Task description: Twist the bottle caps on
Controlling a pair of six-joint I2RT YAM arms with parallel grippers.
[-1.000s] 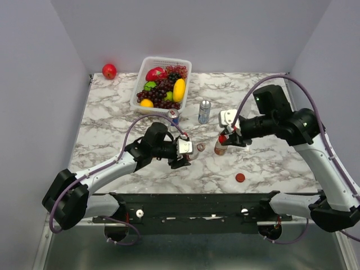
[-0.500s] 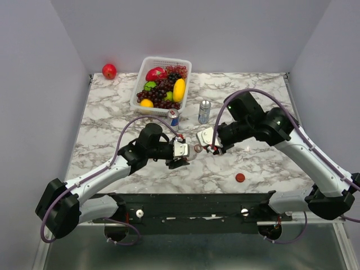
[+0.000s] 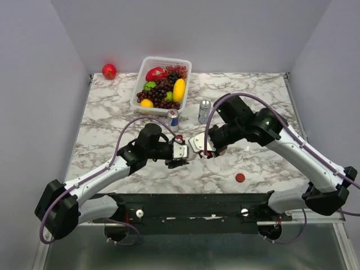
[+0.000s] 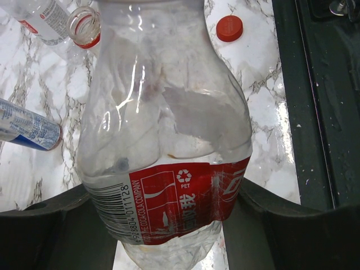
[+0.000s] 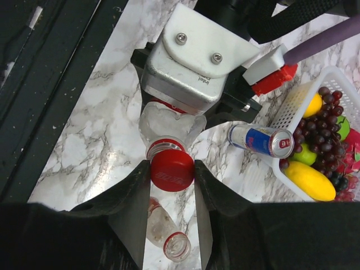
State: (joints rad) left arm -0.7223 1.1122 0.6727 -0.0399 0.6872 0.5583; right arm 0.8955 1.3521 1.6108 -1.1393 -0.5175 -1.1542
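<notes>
My left gripper (image 3: 181,152) (image 4: 169,219) is shut on a short clear bottle with a red label (image 4: 169,169), holding it off the table with its neck toward the right arm. My right gripper (image 3: 194,149) (image 5: 172,174) is shut on a red cap (image 5: 172,170), which sits against the open mouth of that bottle (image 5: 166,126). A second uncapped bottle (image 5: 166,230) (image 4: 56,19) lies on the marble below the grippers. Another red cap (image 3: 240,178) (image 4: 229,28) lies on the table near the front. The tall colourless bottle lies on the table; the whitish cap is not visible.
A white basket (image 3: 140,93) of fruit stands at the back, with a red apple (image 3: 109,71) to its left. A silver-blue can (image 3: 204,111) stands upright behind the grippers. A blue energy-drink can (image 3: 173,118) (image 5: 261,140) is beside the basket. The black rail (image 3: 191,205) runs along the front edge.
My right arm swung left with the red cap, from the middle right of the table to the mouth of the bottle in my left gripper. The left arm barely moved.
</notes>
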